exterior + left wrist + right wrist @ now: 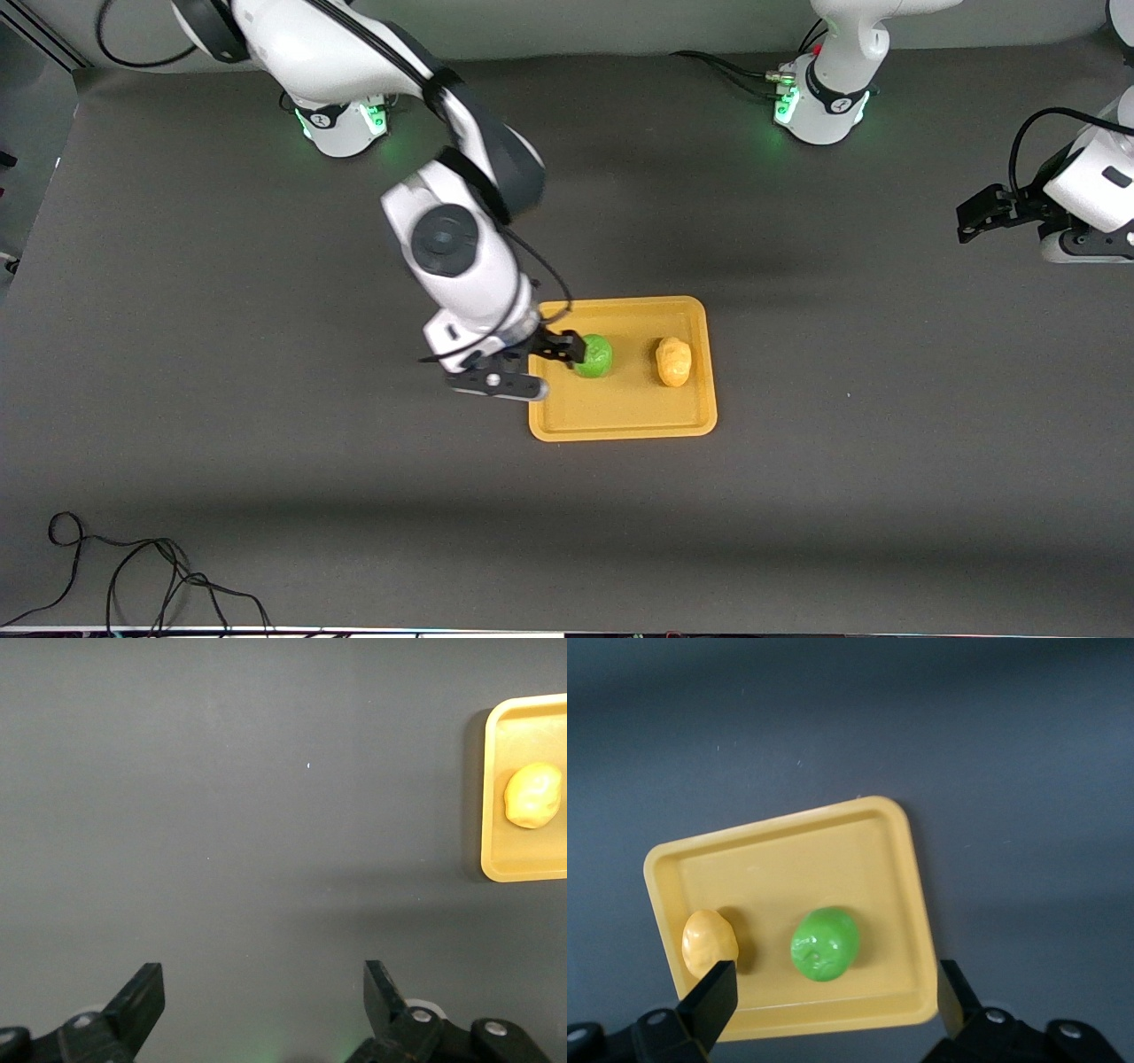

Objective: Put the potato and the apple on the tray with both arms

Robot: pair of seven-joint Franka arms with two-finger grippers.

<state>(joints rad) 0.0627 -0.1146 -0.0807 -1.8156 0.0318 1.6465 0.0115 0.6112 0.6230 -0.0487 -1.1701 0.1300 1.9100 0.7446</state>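
The orange-yellow tray (620, 403) lies mid-table. The green apple (594, 356) and the yellow-orange potato (674, 361) both rest on it, apart, the apple toward the right arm's end. My right gripper (532, 365) is open and empty, up over the tray's rim beside the apple. The right wrist view shows its fingers (835, 992) wide apart above the tray (788, 868), apple (825, 943) and potato (709, 942). My left gripper (974, 217) is open and empty, waiting over bare table at the left arm's end; its view (264, 988) shows the tray (532, 735) and potato (533, 795).
A loose black cable (133, 567) lies on the table near the front camera at the right arm's end. The two arm bases (341, 124) (824, 106) stand along the table's edge farthest from the front camera. Dark mat surrounds the tray.
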